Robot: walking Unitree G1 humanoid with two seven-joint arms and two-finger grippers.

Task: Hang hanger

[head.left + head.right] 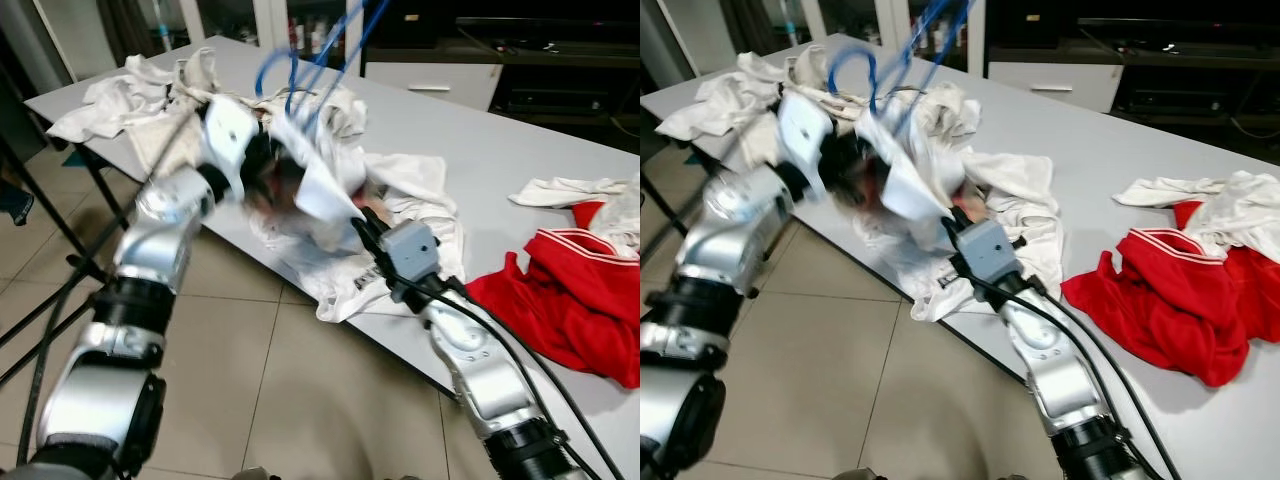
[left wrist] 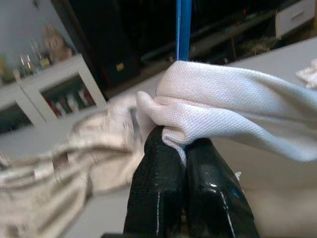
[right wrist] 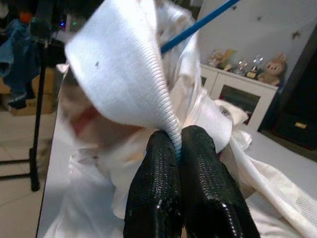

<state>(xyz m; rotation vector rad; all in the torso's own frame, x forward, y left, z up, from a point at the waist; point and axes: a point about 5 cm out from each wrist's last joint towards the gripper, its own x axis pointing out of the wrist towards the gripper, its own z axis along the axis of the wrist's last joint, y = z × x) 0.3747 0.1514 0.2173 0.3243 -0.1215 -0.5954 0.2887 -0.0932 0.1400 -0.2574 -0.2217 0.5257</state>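
Nearest the camera, right pincer [image 1: 362, 222]: closed on the ribbed edge of a white shirt [image 3: 124, 74], with the blue hanger [image 3: 198, 26] wire running past just behind the fold; whether the fingers also catch the wire cannot be told.

Left pincer [image 2: 183, 148]: closed on a fold of the same shirt, the hanger's blue bar rising straight out of that fold. Arm blurred in the head views.

Hanger: held up above the near edge of the surface [image 1: 480, 140], its blue loops sticking out above the shirt bunched between the two arms; hook hard to make out.

Remaining laundry, in order outward: a white garment [image 1: 420, 200] spread on the surface under the lifted shirt; a red garment [image 1: 570, 290] to the right; a white heap [image 1: 150, 90] at the far left; another pale piece [image 1: 570, 190] beyond the red.

Containers: none seen; no rail or rod identified.

Risks, as judged: cloth may slide off the wire if only fabric is pinched; the trailing shirt may drag the garment beneath it off the edge; the loops may snag other cloth.
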